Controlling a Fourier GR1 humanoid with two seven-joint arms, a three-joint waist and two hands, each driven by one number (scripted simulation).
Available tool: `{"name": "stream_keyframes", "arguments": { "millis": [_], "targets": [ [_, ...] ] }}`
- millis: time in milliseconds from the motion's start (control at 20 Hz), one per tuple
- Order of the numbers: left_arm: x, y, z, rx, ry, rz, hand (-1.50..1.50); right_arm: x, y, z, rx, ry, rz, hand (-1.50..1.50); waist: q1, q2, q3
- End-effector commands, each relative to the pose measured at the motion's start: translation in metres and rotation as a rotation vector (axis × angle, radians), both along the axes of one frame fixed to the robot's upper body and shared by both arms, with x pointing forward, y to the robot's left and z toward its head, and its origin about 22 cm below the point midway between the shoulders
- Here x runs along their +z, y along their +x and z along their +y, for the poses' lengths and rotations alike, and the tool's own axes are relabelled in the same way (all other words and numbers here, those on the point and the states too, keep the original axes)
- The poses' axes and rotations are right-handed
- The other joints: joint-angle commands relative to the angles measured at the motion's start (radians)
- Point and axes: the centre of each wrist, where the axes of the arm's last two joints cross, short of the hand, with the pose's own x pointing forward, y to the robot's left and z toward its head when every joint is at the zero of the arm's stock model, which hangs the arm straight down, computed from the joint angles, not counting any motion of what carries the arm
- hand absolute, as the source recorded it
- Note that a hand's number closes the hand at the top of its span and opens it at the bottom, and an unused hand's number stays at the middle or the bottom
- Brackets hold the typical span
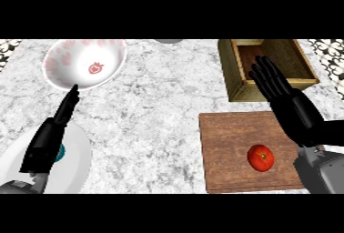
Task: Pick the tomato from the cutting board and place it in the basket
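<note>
The tomato is lying untouched on the cutting board, so both the picking and the placing in the basket are waiting. My right robot hand is hovering open between them, and my left robot hand is resting open.

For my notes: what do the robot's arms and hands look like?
The left robot hand and right robot hand are black, with slim fingers and a thumb above a long black wrist section. Behind them, the left forearm and right forearm are smooth grey shells. No cables, markings or sleeves show.
</note>
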Motion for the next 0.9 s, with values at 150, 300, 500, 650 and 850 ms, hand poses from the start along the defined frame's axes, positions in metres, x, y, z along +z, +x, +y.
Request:
{"name": "stream_keyframes", "arguments": {
  "millis": [150,300,500,650,850],
  "targets": [
    [-0.008,0.015,0.009,0.074,-0.054,0.092,0.0,-0.038,0.011,-0.024,0.333,0.267,0.022,1.5,0.025,0.023,0.035],
    [-0.025,0.006,0.001,0.096,-0.126,0.201,0.0,0.008,0.014,0.009,0.592,0.402,-0.338,1.5,0.023,0.009,0.044],
    [-0.037,0.012,0.021,0.183,-0.135,0.268,0.0,-0.053,-0.026,-0.019,0.672,0.598,-0.342,-1.5,-0.036,0.0,0.032],
    [-0.021,0.034,0.022,0.14,-0.129,0.261,0.0,-0.059,-0.045,-0.06,0.507,0.458,-0.361,-1.5,-0.016,-0.008,0.028],
    [-0.021,0.035,0.03,0.157,-0.135,0.274,0.0,0.014,-0.028,-0.108,0.341,-0.031,-0.423,-1.5,-0.027,-0.009,0.027]
  ]
}}
